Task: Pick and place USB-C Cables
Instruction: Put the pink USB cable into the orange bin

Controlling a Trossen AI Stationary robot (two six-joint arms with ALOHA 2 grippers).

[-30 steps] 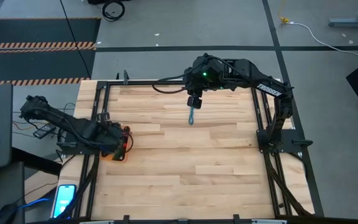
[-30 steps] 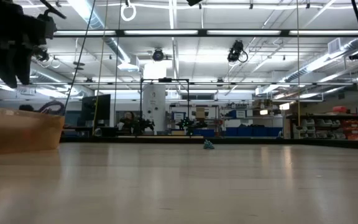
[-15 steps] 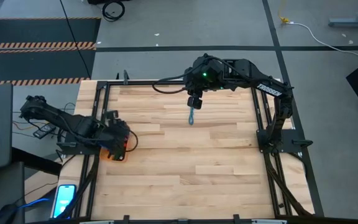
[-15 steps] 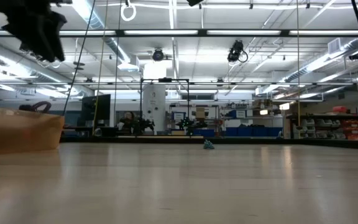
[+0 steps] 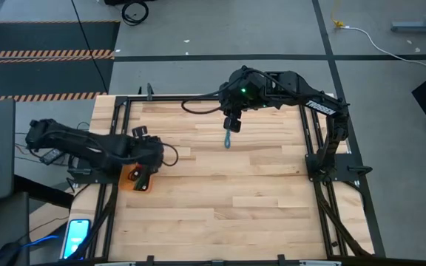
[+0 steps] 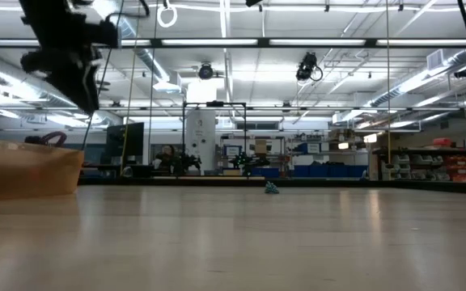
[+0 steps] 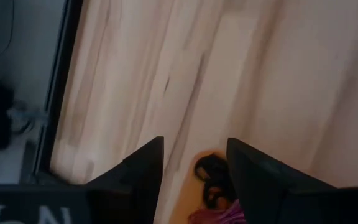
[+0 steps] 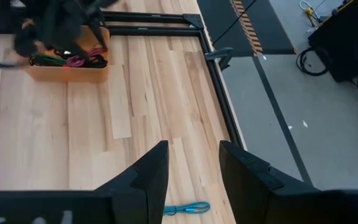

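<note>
A teal-blue cable (image 5: 228,139) lies flat on the wooden table near its far edge, also seen in the right wrist view (image 8: 186,208) and as a small lump in the low view (image 6: 272,187). My right gripper (image 5: 231,124) hangs open high above its far end, touching nothing. An orange box (image 5: 135,182) at the table's left edge holds a green cable (image 8: 47,61), a maroon cable (image 8: 76,61) and a black coil (image 7: 211,177). My left gripper (image 5: 148,158) is open and empty, just above the box's right side.
Black metal frame rails (image 5: 121,125) run along the table's left, far and right edges. The box's wall (image 6: 27,170) stands at the left in the low view. Bare wood (image 5: 235,199) fills the middle and near part of the table. A phone (image 5: 76,236) lies on the table's near left corner.
My left gripper has moved from over the box toward the table's right and slightly toward the far edge, with nothing in its fingers. The right arm and the teal-blue cable have stayed where they were.
</note>
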